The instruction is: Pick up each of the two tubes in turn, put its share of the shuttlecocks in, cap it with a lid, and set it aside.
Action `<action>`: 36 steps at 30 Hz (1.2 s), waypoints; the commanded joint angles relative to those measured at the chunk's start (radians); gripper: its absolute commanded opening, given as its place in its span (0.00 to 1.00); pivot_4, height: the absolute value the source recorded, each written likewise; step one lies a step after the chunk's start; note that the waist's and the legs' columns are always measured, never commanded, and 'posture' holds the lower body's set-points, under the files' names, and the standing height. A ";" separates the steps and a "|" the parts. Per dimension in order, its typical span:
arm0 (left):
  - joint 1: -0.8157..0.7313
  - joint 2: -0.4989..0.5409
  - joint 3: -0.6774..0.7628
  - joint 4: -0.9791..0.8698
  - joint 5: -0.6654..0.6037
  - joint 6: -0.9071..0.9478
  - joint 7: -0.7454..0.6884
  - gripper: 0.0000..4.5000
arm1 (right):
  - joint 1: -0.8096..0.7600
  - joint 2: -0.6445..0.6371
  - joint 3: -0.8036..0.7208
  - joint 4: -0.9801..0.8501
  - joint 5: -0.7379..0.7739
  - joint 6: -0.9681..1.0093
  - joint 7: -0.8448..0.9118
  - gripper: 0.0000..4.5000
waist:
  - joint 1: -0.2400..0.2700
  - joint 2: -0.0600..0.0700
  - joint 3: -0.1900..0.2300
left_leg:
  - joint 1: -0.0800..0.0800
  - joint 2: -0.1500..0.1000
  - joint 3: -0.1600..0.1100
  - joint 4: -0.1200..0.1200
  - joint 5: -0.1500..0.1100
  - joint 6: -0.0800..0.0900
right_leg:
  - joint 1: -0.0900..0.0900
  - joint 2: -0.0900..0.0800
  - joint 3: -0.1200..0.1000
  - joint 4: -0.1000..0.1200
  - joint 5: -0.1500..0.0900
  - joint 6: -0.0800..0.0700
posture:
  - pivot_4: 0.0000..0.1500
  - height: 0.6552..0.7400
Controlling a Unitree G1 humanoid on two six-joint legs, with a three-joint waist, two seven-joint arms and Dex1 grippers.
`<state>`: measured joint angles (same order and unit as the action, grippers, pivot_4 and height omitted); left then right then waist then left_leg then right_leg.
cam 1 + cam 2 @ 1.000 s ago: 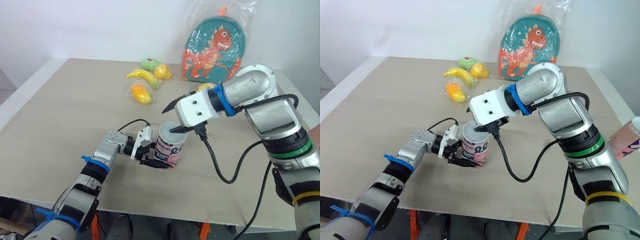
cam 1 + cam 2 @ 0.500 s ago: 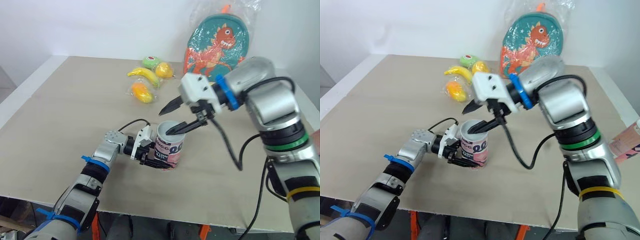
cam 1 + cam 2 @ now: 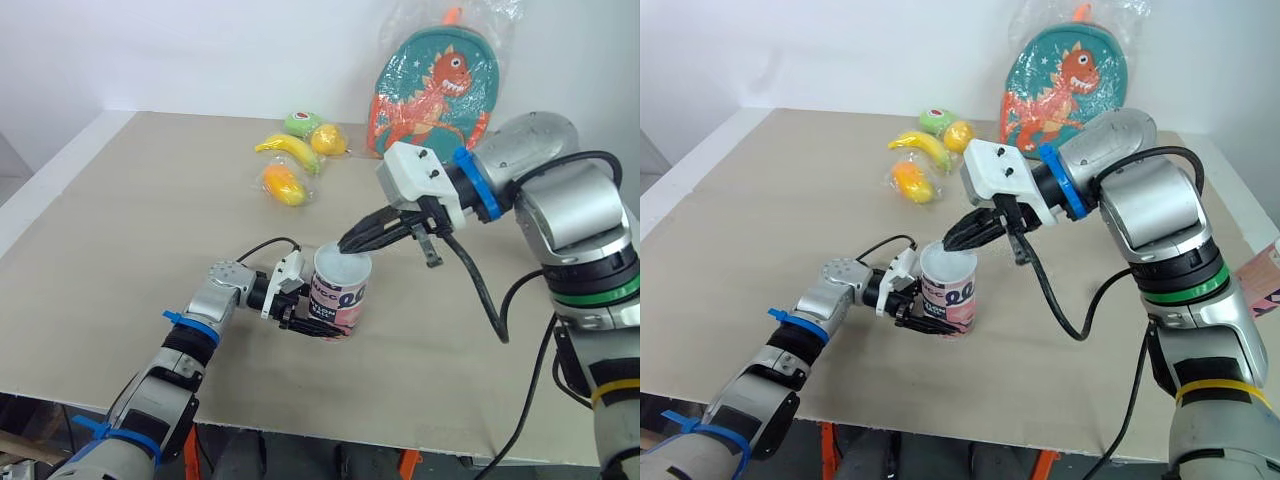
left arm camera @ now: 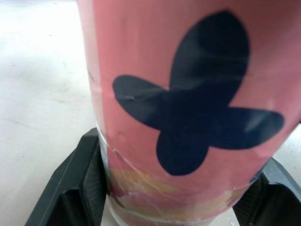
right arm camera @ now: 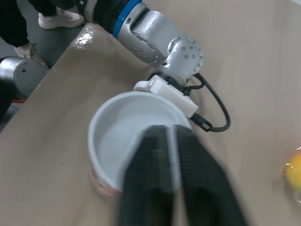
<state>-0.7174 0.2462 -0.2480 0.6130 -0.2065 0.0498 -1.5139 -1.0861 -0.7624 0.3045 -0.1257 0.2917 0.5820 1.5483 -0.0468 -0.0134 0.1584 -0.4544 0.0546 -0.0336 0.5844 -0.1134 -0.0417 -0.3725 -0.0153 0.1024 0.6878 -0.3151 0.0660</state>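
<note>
Beige table is hosting the action, a teal dinosaur backpack in clear plastic sitting at the back. The left gripper is clamping the short pink cardboard tube with black butterfly print low down, upright, near the front edge. The right gripper is empty, fingers at a thin slit, just above the round translucent white lid on the tube's top.

Bright, even light all over the beige tabletop, just a soft shadow at the base of the pink printed tube. Glare flashing off the clear plastic bag; tabletop washes near-white in the left wrist view.
</note>
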 commanded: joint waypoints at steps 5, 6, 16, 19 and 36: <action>0.004 0.012 -0.016 0.017 0.020 0.010 -0.001 0.66 | 0.000 0.000 0.042 -0.046 -0.016 -0.002 -0.006 0.02 | 0.000 0.000 0.000 | 0.000 0.000 0.000 0.000 0.000 0.000 | 0.000 0.000 0.000 0.000 0.000 0.000 | 1.00 1.00; 0.004 0.012 -0.016 0.017 0.021 0.009 -0.001 0.66 | 0.001 0.002 0.055 -0.047 -0.022 -0.006 -0.005 0.02 | 0.000 0.000 0.000 | 0.000 0.000 0.000 0.000 0.000 0.000 | 0.000 0.000 0.000 0.000 0.000 0.000 | 1.00 1.00; 0.008 0.013 -0.014 0.014 0.021 0.005 0.004 0.66 | 0.062 -0.025 0.247 -0.026 -0.212 -0.224 0.059 0.02 | 0.000 0.000 0.000 | 0.002 0.000 0.000 0.000 0.000 0.000 | 0.001 0.000 0.000 0.000 -0.001 0.002 | 1.00 1.00; 0.010 0.011 -0.014 0.013 0.021 0.005 0.006 0.66 | 0.068 -0.022 0.246 -0.004 -0.237 -0.266 0.061 0.02 | -0.001 -0.002 -0.001 | 0.010 0.000 0.000 0.000 0.000 -0.001 | 0.004 0.000 0.000 0.000 -0.001 0.002 | 1.00 1.00; 0.009 -0.016 -0.012 0.043 0.024 -0.054 0.010 0.66 | 0.102 -0.063 -0.272 -0.220 0.157 0.171 -0.226 0.50 | 0.011 -0.001 0.001 | -0.003 -0.001 -0.001 0.000 -0.002 -0.001 | -0.001 -0.001 0.000 -0.001 0.001 -0.003 | 1.00 1.00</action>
<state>-0.7157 0.2238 -0.2460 0.6320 -0.2039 -0.0043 -1.5099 -0.9947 -0.8008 0.0913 -0.2678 0.4075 0.7185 1.3470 -0.0360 -0.0141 0.1594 -0.4575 0.0533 -0.0354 0.5847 -0.1154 -0.0430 -0.3735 -0.0160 0.1017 0.6864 -0.3143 0.0635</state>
